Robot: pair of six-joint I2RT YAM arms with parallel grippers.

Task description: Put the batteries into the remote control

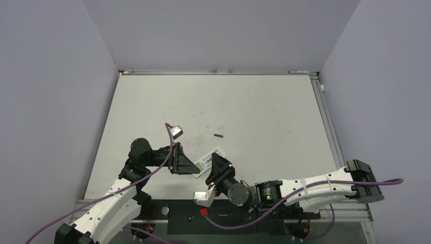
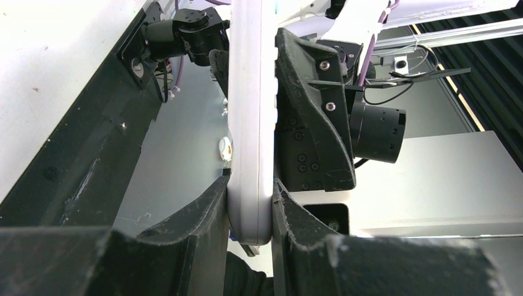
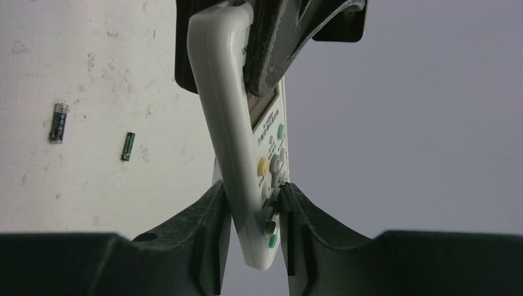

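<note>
The left gripper (image 2: 250, 188) is clamped on one end of the remote control (image 1: 212, 156), held at about 6 o'clock over the table (image 1: 264, 112). The right gripper (image 3: 254, 197) pinches its button end. In the right wrist view, a silvery battery (image 3: 57, 123) and a darker battery (image 3: 127, 146) lie apart on the table at the remote's 9 o'clock.

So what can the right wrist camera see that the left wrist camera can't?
Only the right wrist view shows the two small dark cylinder batteries lying on the white table, plus yellow and green buttons on the slim white rectangular remote control. Only the left wrist view shows the right arm's black round joint and purple cable. Both show that remote control, pinched by the left gripper at one end and the right gripper at the other.
</note>
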